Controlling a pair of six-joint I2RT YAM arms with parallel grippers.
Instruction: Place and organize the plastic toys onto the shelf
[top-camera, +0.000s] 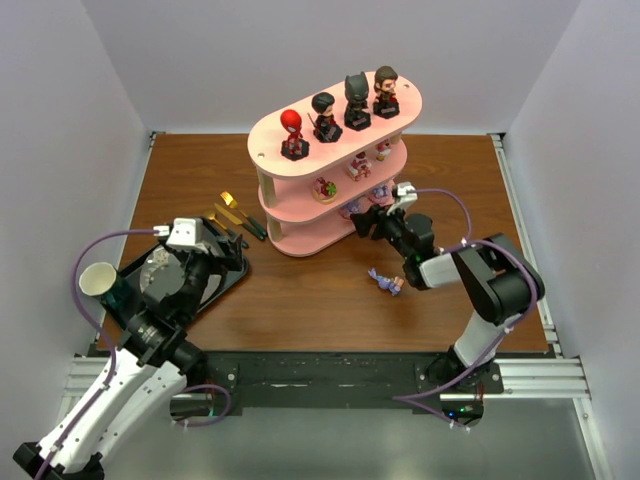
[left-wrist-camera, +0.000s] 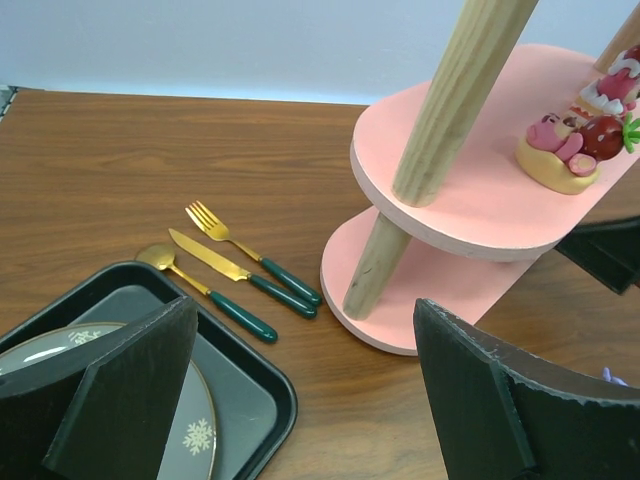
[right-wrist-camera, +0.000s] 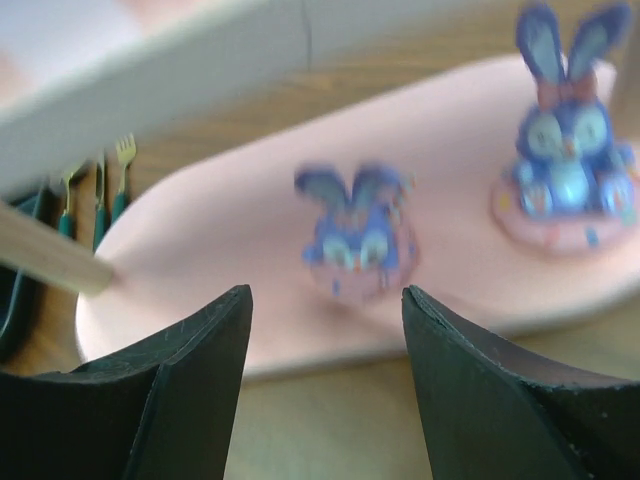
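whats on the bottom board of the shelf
Two blue bunny toys stand on the bottom board, the left one blurred. From above, the upper boards cover most of it, so more toys could be hidden there.

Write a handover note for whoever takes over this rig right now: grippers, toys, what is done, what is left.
Left gripper: open, empty, over the black tray, beside the shelf.
Right gripper: open, empty, facing the bottom board, where two blue bunny toys stand.
Done: four big-headed figures on the top board, three small toys on the middle board.
Left: one purple toy lies on the table in front of the shelf; shelve it.
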